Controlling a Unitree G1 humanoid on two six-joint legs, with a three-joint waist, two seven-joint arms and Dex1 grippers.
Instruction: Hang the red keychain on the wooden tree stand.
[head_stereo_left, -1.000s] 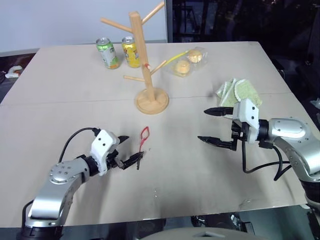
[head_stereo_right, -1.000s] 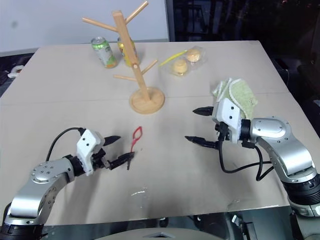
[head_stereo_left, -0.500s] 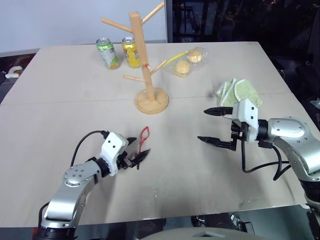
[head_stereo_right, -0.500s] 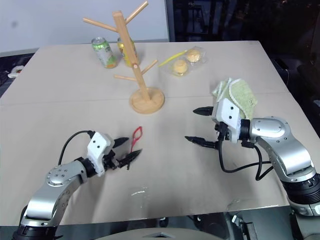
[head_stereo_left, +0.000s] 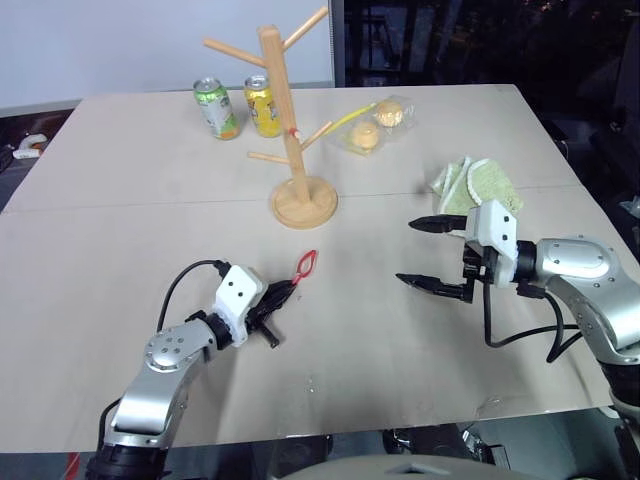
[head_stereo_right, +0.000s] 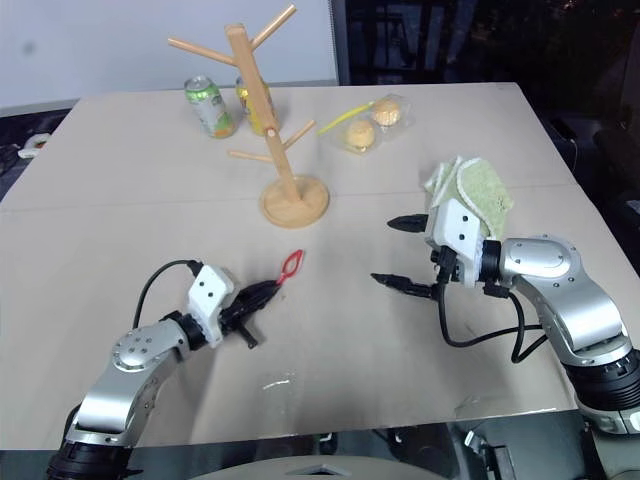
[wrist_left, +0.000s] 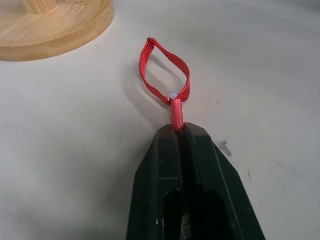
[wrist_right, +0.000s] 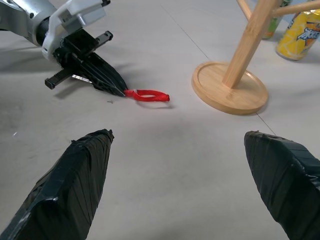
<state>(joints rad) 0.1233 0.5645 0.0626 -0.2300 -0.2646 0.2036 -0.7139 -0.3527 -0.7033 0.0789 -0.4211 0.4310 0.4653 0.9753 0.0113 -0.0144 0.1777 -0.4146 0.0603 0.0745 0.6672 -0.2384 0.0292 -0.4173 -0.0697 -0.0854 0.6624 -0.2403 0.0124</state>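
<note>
Even, bright overhead light falls on the pale beige cardboard-covered table (head_stereo_left: 420, 350), where shadows are soft and short (a faint one lies beside the thin red cord keychain (wrist_left: 165, 80) in the left wrist view). The far right background is dark. The wrist views are sharp, with the near black fingers (wrist_right: 75, 190) slightly soft.

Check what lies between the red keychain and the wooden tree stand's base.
Nothing: bare table separates the red keychain from the wooden tree stand, as the left eye view shows.

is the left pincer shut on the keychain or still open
Shut: the left pincer has its fingers pressed together on the red keychain, whose loop sticks out beyond the tips.
</note>
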